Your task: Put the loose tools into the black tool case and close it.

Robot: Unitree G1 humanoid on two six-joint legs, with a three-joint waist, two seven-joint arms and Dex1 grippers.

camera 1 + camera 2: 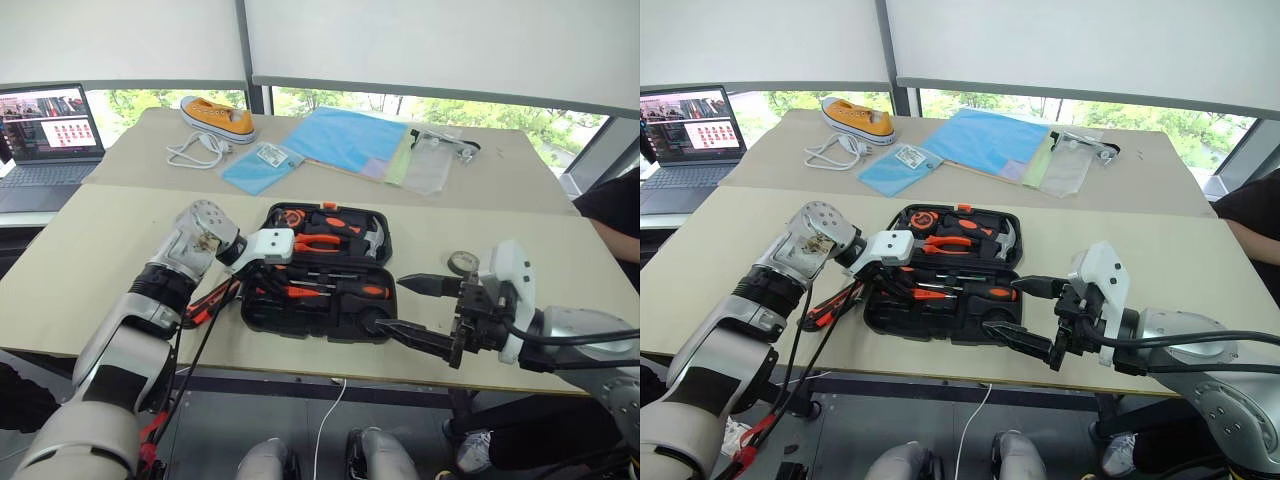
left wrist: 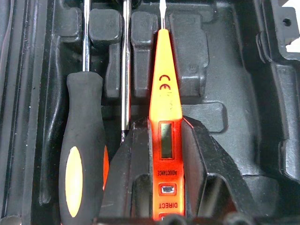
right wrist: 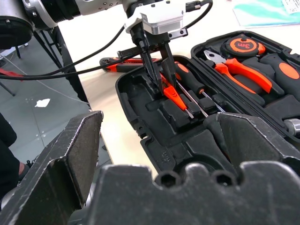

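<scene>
Markings on slim all-orange screwdriver [image 2: 165, 117]: "CE", "DIRECT". My left gripper [image 3: 159, 86] points down into black tool case [image 1: 262, 318] at frame centre, fingers straddling it, grip state unclear. My right gripper [image 1: 420, 312] level, lower right, jaws apart, empty. Two orange-and-black screwdrivers [image 1: 340, 290] seated in case.

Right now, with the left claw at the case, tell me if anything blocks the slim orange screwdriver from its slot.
Nothing visible does. The left claw has the slim orange screwdriver between its fingers, low in the black case, beside a screwdriver with a black-and-orange handle already lying there. The moulded slot under its tip looks bare.
</scene>
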